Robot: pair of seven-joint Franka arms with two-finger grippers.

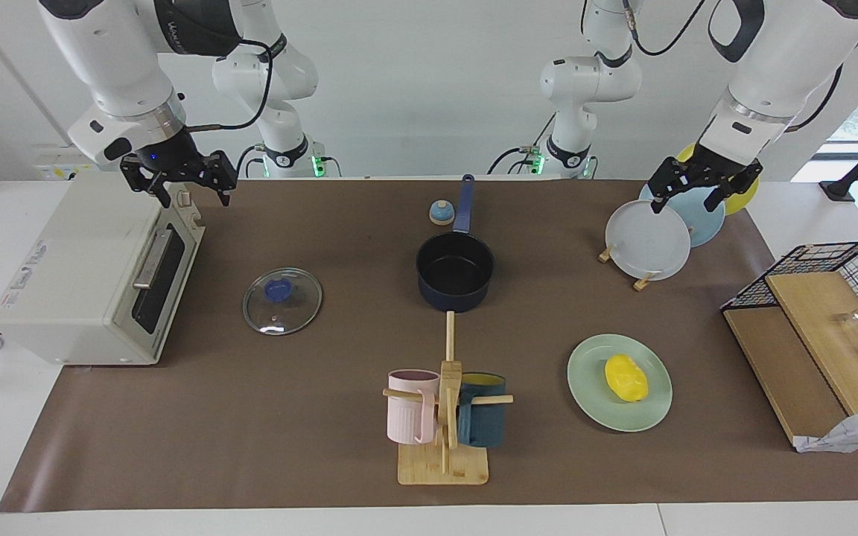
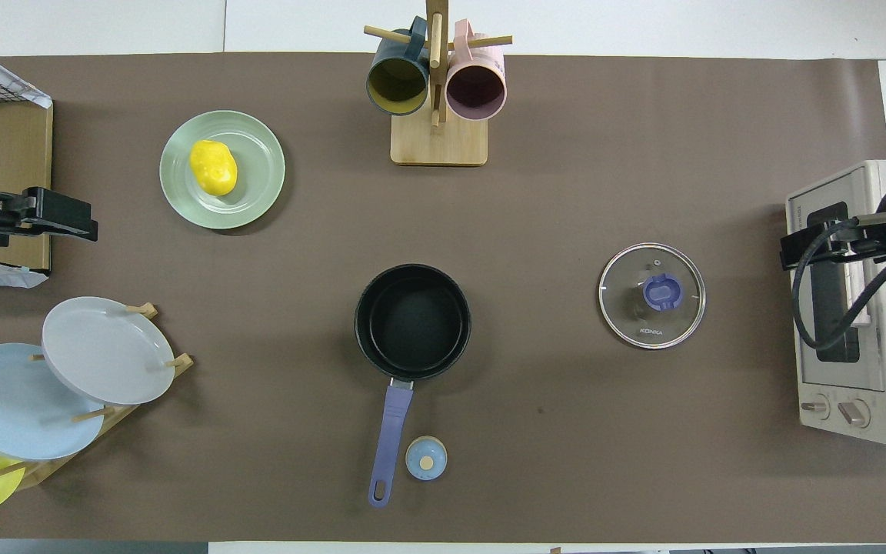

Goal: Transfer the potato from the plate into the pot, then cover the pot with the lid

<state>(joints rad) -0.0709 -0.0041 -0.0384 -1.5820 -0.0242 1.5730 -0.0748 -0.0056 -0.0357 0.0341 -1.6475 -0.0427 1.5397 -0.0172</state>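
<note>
Left gripper [image 1: 704, 186]: mine, jaws spread wide and holding nothing, raised near the rack of upright plates [image 1: 649, 240] at the left arm's end of the table.

Right gripper [image 1: 189, 180]: mine, jaws likewise parted and empty, raised over the top of the toaster oven [image 1: 94, 286] at the right arm's end.

Potato [image 1: 626, 377]: yellow, lumpy, lying on the plate [image 1: 593, 402], untouched.

Plate: pale green, flat on the brown mat [image 1: 310, 447], toward the left arm's end, farther from me than the plate rack.

Pot [image 1: 456, 271]: dark blue, upright, black inside with nothing in it, mid-table; handle pointing toward me.

Lid [image 1: 282, 301]: clear glass, blue knob up, flat on the mat between the pot and the toaster oven, well apart from both.

Bell-like knob [image 1: 441, 213]: blue and tan, just beside the pot's handle.

Mug tree [image 1: 445, 417]: wooden, carrying a pink mug [image 1: 409, 406] and a dark blue mug [image 1: 482, 420], farther from me than the pot.
</note>
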